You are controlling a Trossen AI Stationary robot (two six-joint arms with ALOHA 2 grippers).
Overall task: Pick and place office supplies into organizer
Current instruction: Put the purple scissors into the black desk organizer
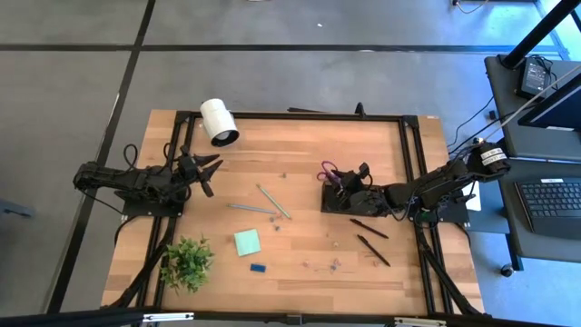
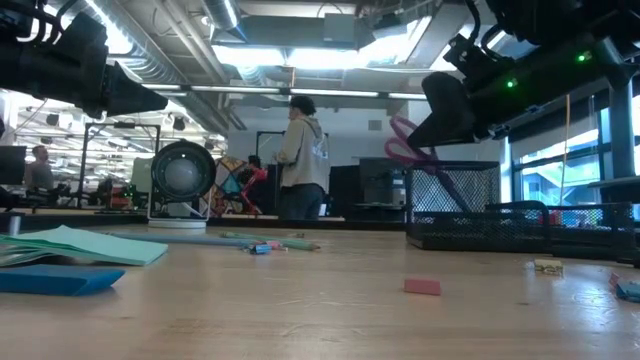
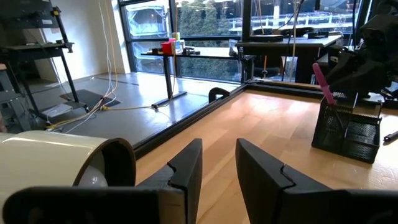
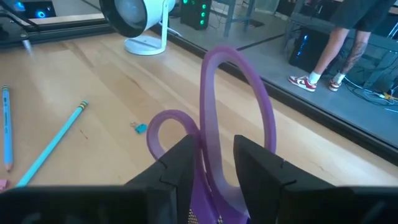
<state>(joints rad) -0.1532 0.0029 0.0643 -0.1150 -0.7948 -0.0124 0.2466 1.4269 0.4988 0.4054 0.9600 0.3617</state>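
Holding position at centre right of the high view: my right gripper [image 1: 349,188], directly over the organizer [image 1: 343,199]. Fingers straddle the purple handles of the scissors [image 4: 214,152], which stand blades-down in the mesh compartment. Whether the fingers press the handle or have let go, I cannot tell; the gap is narrow and the plastic fills it.

My left gripper [image 1: 211,173]: left of centre in the high view, jaws parted, nothing between them, near the white cylinder [image 1: 219,121]. Idle.

Stock by my reckoning:
- Stowed: scissors only, handles leaning above the organizer wall in the low view.
- Loose, middle of the table: two pencils [image 1: 272,201], light shafts crossing near each other.
- Loose, lower middle: green notepad [image 1: 247,242]; below it the small blue block [image 1: 258,268].
- Loose, right of lower centre: two black pens [image 1: 370,240], just below the organizer.
- Loose, lower centre: scattered tiny clips [image 1: 334,265].
- Not stock: potted plant [image 1: 187,262], lower left.

Judgement: one item in, most remaining; task early.
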